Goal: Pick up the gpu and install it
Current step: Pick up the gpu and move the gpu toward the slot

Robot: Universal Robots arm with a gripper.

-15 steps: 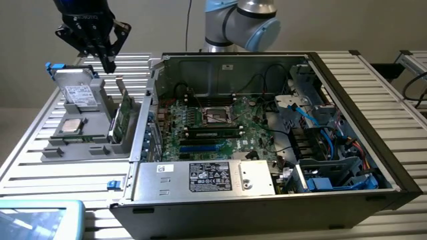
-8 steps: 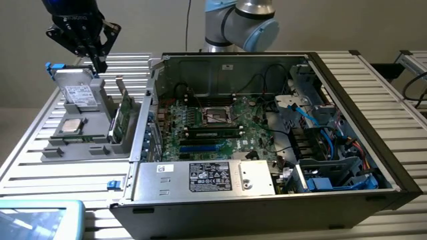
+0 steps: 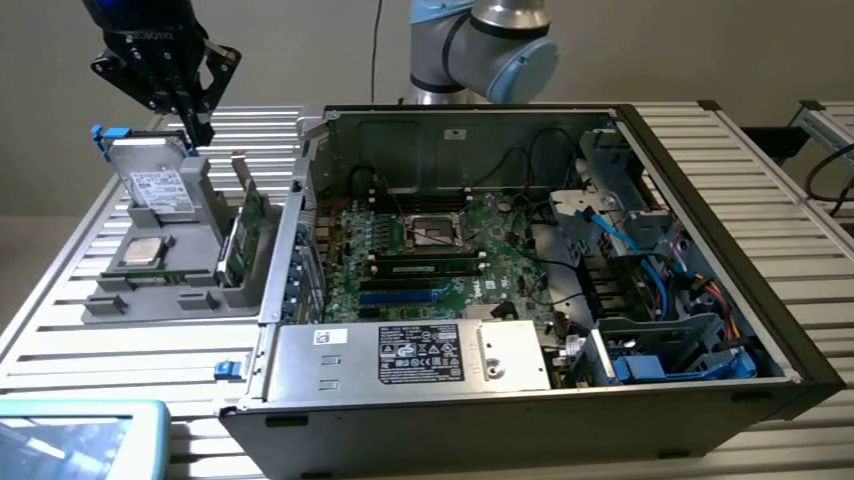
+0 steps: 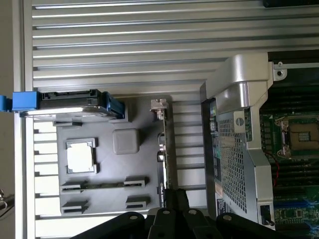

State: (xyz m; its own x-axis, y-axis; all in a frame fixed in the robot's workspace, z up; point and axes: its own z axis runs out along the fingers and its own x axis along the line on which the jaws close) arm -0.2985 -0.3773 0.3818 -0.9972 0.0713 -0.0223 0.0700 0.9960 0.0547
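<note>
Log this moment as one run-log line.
tool: shut, above gpu | gpu: on edge in grey holder, not grasped | computer case: open, gpu not installed

A plain pale grey wall [image 3: 280, 50] rises behind the ribbed tabletop [image 3: 114, 335] of long silver slats, softly and evenly lit, with dull floor [image 3: 34, 255] at the exterior view's left.

The bench [image 3: 787, 200] is a top of pale metal slats with dark gaps between them. An open computer case [image 3: 467, 440] lies on its side across the middle. Just beside it, on the exterior view's left, sits a grey parts holder [image 3: 187, 305]. A small blue clip [image 3: 227, 370] lies near the case's corner, and a flat, blue-rimmed panel [image 3: 74, 440] rests at the near left corner.
</note>
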